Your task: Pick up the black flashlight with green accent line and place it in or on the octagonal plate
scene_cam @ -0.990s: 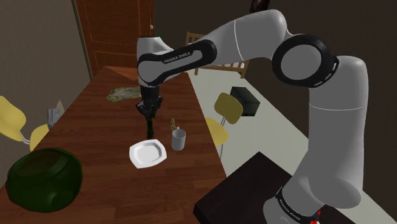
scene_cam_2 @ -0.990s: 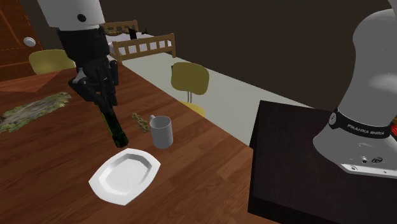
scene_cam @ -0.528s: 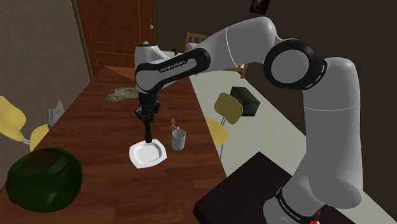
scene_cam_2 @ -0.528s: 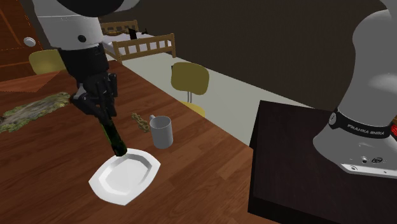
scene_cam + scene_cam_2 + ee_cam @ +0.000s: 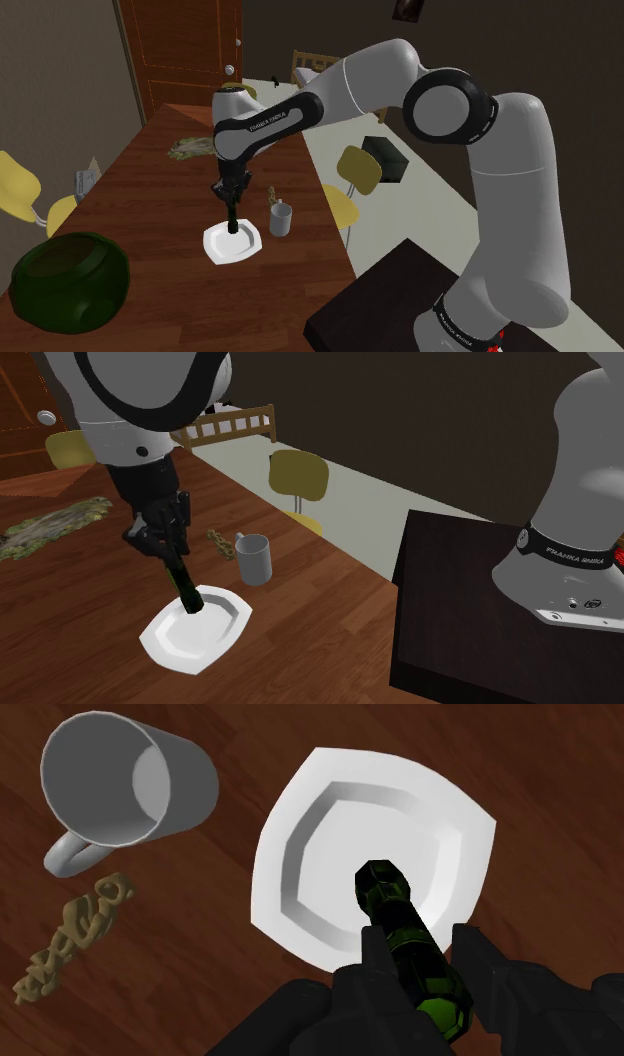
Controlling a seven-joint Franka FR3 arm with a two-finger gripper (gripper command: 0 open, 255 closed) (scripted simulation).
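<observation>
One long dark-brown wooden table (image 5: 150, 215) carries everything here, and the white Franka arm (image 5: 370, 70) bends down over it from its stand. At the table's near corner, on the long edge away from the stand, sits a big dark green rounded pot (image 5: 70, 280), well apart from the work. The white octagonal plate (image 5: 215, 637) lies closer to the opposite long edge. A plain grey mug (image 5: 253, 558) stands just beside it, between the plate and that edge. The all-black two-finger gripper (image 5: 420, 954) is clamped on the black flashlight with the green stripe (image 5: 388, 894), its fingers pressing the barrel from both sides. The flashlight hangs tilted, head down, over the plate's sunken middle. Whether its tip touches the plate I cannot tell. Smallest of all, a tan twisted scrap (image 5: 75, 939) lies on the wood next to the mug.

A second ago the flashlight was higher and hung over bare wood just short of the plate's rim. Since then the arm has carried it across and down. To my eye the carrying is all but done, and what remains is a little lowering and the release. Being tilted, the flashlight will likely topple and may roll when let go, and the plate's rim is shallow.
</observation>
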